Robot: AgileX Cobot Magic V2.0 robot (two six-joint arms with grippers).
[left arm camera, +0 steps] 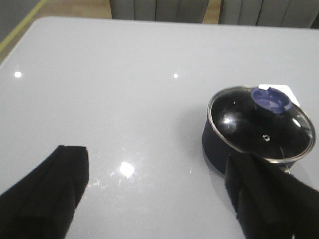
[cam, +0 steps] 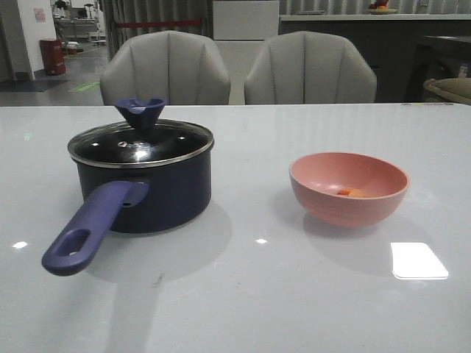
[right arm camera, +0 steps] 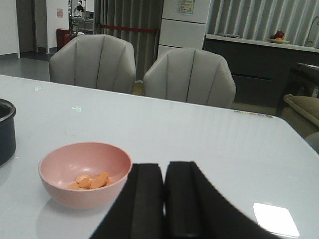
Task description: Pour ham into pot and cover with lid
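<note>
On table (cam: 243, 294): lidded pot (cam: 158, 191), handle toward camera-left; left pincer (left arm camera: 154, 199) apart, right pincer (right arm camera: 164, 199) together.

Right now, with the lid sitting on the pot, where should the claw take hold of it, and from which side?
Grip the lid by its blue flared knob, coming straight down from above. The knob stands upright at the centre and widens toward the top, while the steel rim lies flush on the pot, leaving no edge to pinch.

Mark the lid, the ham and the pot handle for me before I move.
lid (cam: 140, 143): front view, on the glass just below the knob.
ham (right arm camera: 92, 181): right wrist view, on the orange pieces in the bowl.
pot handle (cam: 96, 220): front view, mid-handle.
</note>
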